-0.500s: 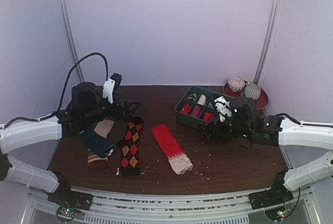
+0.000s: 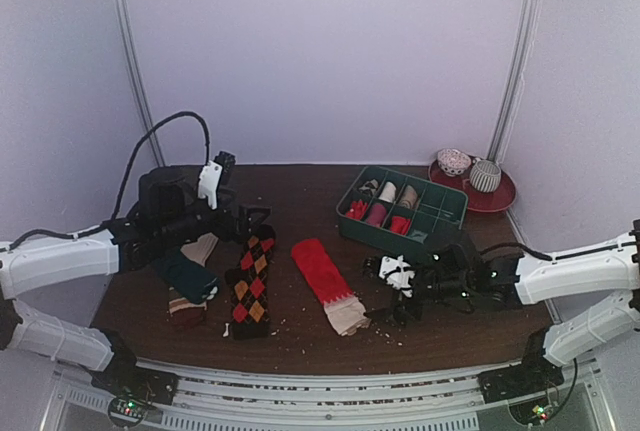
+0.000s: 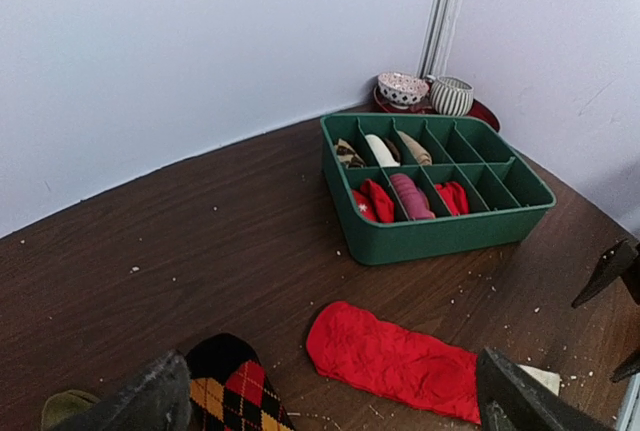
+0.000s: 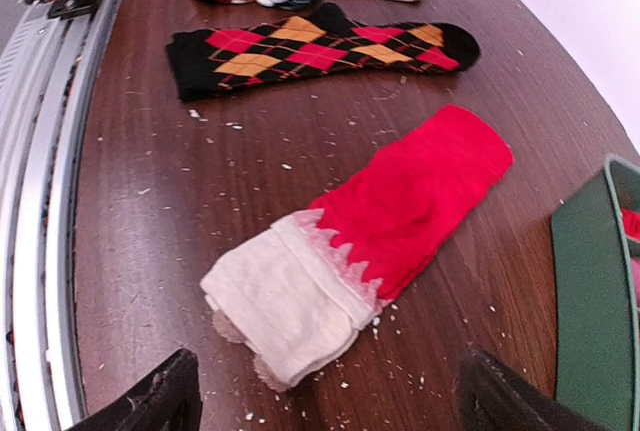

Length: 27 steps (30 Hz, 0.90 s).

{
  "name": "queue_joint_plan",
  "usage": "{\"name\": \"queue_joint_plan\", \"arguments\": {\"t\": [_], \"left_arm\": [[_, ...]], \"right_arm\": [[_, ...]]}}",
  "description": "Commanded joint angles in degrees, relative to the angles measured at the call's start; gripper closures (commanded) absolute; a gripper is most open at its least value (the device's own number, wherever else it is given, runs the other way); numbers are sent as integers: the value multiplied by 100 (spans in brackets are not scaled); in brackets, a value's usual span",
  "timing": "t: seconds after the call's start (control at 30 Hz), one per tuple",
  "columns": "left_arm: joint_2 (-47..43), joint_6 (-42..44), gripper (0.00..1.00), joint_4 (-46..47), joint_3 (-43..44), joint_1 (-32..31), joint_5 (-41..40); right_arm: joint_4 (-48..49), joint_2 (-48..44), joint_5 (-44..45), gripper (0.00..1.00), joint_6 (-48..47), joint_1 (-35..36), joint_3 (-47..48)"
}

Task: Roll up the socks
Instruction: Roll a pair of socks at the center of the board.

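The red sock (image 2: 322, 269) lies flat mid-table, its beige cuff (image 2: 347, 316) toward the near edge. To its left lies the black argyle sock (image 2: 252, 281), lengthwise. My right gripper (image 2: 383, 291) is open, low over the table just right of the cuff. In the right wrist view the cuff (image 4: 285, 296) sits just ahead of the gap of the right gripper (image 4: 325, 406), with the red sock (image 4: 420, 196) and argyle sock (image 4: 315, 51) beyond. My left gripper (image 2: 252, 214) hangs open above the argyle sock's toe. The left wrist view shows the red sock (image 3: 395, 359) and argyle toe (image 3: 235, 391) beyond the left gripper (image 3: 330, 411).
A green divided tray (image 2: 420, 181) holding rolled socks stands at the back right, also seen in the left wrist view (image 3: 440, 241). A red plate (image 2: 495, 196) with two bowls sits behind it. A teal sock (image 2: 188, 276) lies over a beige and maroon sock at the left.
My right arm has swung from beside the green tray toward the near edge and lower, ending beside the red sock's cuff. The left arm has barely shifted.
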Motion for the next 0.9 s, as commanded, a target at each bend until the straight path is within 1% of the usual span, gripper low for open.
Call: {"name": "queue_joint_plan", "arguments": {"t": [0.0,0.1,0.2,0.33,0.5,0.67,0.87], "left_arm": [[-49,-35,2,316,-237,45,146],[-22,-21,2,395,-339,47,160],[-18,-10,2,494,-462,44,141],[-16,-1,2,520,-558,41,143],[-63,18,2,475,-661,43,71],[-88,37,2,460,-731,43,31],[-31,57,2,462,-735,42,35]], "right_arm": [[-314,64,-544,12,-1028,226,189],[-1000,387,-679,13,-1360,324,585],[-1350,719,-774,15,-1605,346,817],[-1454,1048,-821,17,-1813,347,986],[-1655,1591,-867,24,-1956,347,1209],[-1341,1727,-612,26,-2056,309,1182],[-1413,1963,-596,34,-2127,212,1360]]}}
